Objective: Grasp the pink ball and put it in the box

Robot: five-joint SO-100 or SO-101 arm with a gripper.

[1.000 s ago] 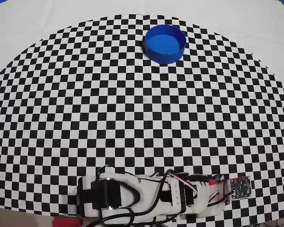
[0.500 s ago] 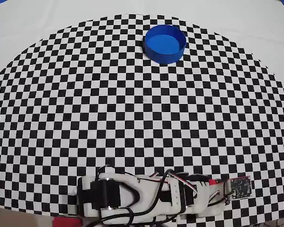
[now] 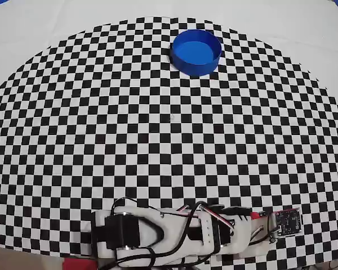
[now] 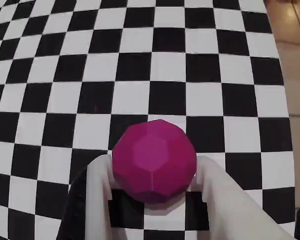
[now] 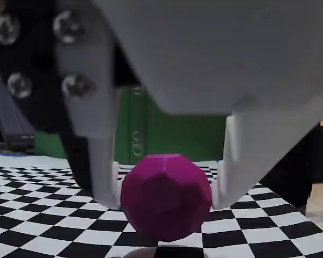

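Pink ball (image 4: 154, 161) sits clamped between the gripper (image 5: 167, 185) fingers — just off the checkered mat (image 3: 158, 140), with the blue box (image 3: 196, 52) well apart.

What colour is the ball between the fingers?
Magenta-pink ball, clearest in the wrist view.

Home hobby setup: checkered mat (image 3: 169, 129) over a white table (image 3: 39, 39), green books (image 5: 167, 134) behind.
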